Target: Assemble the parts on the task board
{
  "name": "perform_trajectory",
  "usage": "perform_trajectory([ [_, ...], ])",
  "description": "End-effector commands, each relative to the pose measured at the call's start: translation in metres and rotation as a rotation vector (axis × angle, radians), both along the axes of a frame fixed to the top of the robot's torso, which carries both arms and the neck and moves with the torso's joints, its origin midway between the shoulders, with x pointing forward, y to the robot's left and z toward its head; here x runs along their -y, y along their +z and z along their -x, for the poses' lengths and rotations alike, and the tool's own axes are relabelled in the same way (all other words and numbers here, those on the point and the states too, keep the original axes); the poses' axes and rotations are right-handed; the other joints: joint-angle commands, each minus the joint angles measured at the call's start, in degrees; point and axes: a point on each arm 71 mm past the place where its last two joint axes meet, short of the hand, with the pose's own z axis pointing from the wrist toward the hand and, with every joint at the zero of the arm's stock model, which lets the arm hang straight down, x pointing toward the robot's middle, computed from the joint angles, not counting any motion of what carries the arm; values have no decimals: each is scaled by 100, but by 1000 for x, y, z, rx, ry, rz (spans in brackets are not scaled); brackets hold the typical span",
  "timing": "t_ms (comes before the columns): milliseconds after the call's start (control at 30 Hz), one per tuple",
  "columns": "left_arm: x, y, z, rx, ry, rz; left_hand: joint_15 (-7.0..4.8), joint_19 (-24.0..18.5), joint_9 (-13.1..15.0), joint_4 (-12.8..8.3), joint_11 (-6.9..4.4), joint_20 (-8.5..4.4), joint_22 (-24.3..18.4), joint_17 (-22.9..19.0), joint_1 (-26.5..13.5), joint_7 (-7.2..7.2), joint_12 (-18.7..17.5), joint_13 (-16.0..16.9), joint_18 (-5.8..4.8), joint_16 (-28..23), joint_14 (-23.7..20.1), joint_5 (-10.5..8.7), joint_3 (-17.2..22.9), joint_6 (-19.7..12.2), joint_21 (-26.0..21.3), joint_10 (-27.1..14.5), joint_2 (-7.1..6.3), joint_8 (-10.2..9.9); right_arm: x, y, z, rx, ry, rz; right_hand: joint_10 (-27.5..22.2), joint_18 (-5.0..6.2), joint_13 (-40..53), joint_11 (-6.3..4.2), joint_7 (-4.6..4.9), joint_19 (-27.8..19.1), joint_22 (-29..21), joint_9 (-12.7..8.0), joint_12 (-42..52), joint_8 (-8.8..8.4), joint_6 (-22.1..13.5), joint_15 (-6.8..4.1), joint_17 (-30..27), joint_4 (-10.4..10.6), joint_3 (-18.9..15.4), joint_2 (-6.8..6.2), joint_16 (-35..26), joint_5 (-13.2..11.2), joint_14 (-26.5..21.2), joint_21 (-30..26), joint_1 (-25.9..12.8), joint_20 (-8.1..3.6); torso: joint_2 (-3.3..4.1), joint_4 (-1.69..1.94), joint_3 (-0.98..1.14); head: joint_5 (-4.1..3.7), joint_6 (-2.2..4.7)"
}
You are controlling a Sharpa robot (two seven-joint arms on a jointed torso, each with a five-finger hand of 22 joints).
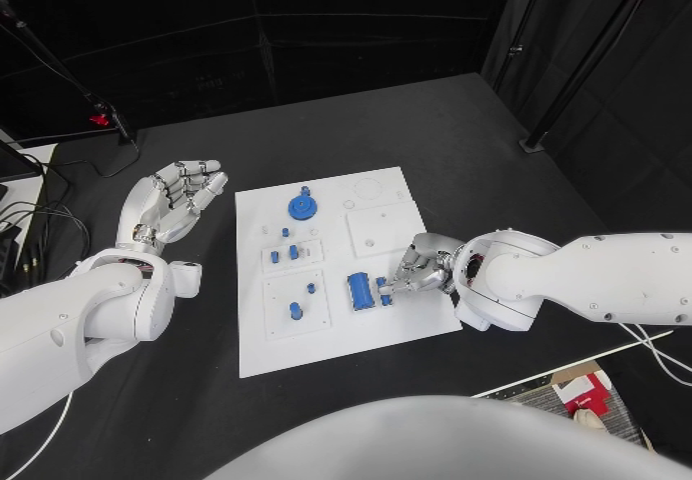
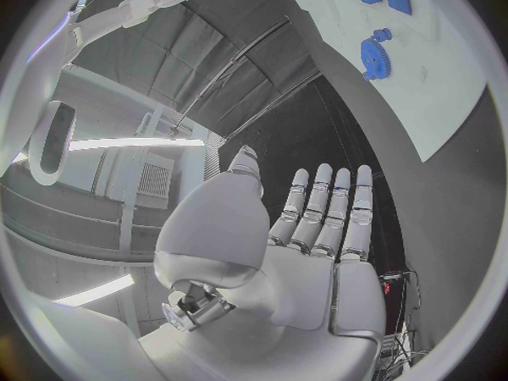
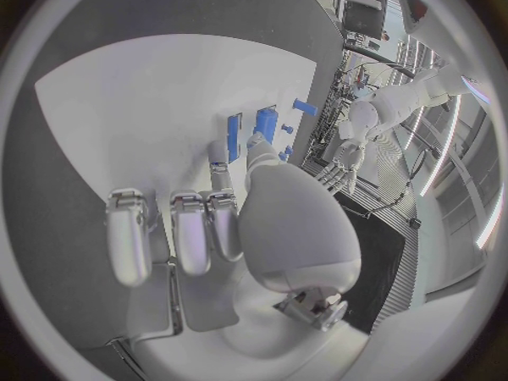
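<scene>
Small blue plastic parts [image 1: 361, 291] lie on your white rectangular task board [image 1: 320, 350] mid-table. Your right hand [image 1: 417, 268] pinches one small blue piece [image 1: 384, 291] at the board's right side (beside a larger block). Your left hand [image 1: 179, 198] hovers off-board, fingers straight, holding nothing.

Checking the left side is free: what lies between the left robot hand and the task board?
Only bare black table, per the head view: left robot hand hovers apart from the task board.

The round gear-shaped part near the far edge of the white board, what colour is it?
Blue. The round gear-shaped part shows best in the head view.
</scene>
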Motion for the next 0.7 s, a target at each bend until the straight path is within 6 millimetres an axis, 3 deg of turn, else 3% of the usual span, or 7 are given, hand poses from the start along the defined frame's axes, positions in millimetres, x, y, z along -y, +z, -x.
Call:
perform_trajectory([
  [33, 1, 1, 0, 7, -9, 6, -10, 22, -6, -11, 6, 9, -9, -12, 27, 678, 45, -9, -34, 43, -42, 32, -41, -55, 32, -53, 63, 22, 5, 9, -3, 121, -34, -45, 607, -42, 1508, 15, -8, 585, 1509, 77, 15, 125, -26, -31, 1509, 6, -103, -14, 14, -69, 595, 19, -100, -20, -4, -9, 2, 47, -1],
  [233, -1, 1, 1, 26, -8, 15, -6, 24, -8, 1, 15, 9, -21, -34, -23, 686, 44, -14, -33, 56, -59, 18, -93, -83, 36, -102, 73, 36, 14, 26, -12, 351, -66, -224, 607, 80, 1508, 3, -1, 264, 1341, 673, 15, 983, -718, 31, 1509, -12, -208, 97, 14, 84, 595, -359, -30, 7, -21, -8, 3, 188, -1],
  [300, -1, 1, 2, 32, -5, 27, -6, 25, 0, -2, 12, 10, -31, -47, -62, 666, 43, -16, -34, 66, -71, -6, -130, -48, 38, -144, 83, 73, 14, 32, -20, 421, -38, -301, 607, 200, 1508, 81, 34, -101, 1171, 1071, 15, 1562, -1166, 93, 1509, 6, -277, 210, 14, 107, 595, -770, 99, 65, -22, 3, 7, 252, -1],
  [433, 0, -1, 5, 59, -5, 59, 43, 36, -6, -3, 105, 10, -73, -67, -212, 105, 92, -10, -53, 100, -141, -112, -264, 105, 52, -290, 87, 143, 9, 41, -40, 553, 56, -506, 566, 503, 1485, 141, 133, -1223, 690, 1507, -14, 2287, -1871, 229, 1478, -29, -326, 550, -14, 263, 562, -2022, 365, 163, -56, -2, 25, 467, -1],
  [567, 1, -1, 11, 87, -2, 99, 65, 49, -20, -2, 24, 8, -112, -68, -351, -97, 179, -8, -75, 139, -201, -209, -337, 310, 67, -374, 49, 114, 1, 44, -58, 634, 86, -661, -3009, 965, -748, 260, 247, -3324, -289, 1424, -3025, 2354, -2329, 354, -649, -3, -623, 611, -2269, 356, -1911, -4478, 124, 274, -63, -7, 39, 683, -1],
  [600, 1, -2, 12, 92, 1, 111, 77, 51, -24, -7, -38, 8, -127, -68, -405, -114, 209, -9, -85, 154, -225, -252, -342, 385, 71, -395, 14, 87, -2, 44, -62, 649, 88, -699, -3825, 915, -1390, 346, 296, -3591, -466, 1337, -3991, 2241, -2532, 414, -1639, -106, -753, 672, -3539, 369, -3177, -4824, -145, 349, -61, -15, 33, 725, -1],
  [700, 1, -3, 18, 105, 6, 142, 101, -13, -28, 7, -266, 6, -183, -69, -612, -76, 234, -12, -125, 156, -385, -374, -247, 451, 45, -530, -176, -35, -15, 42, -73, 675, 93, -795, -4488, 733, -2756, 705, 335, -4339, -1173, 1112, -5497, 2031, -2984, 814, -2706, -177, -952, 709, -4910, 415, -4107, -5951, -704, 658, -63, -21, 33, 860, -1],
])
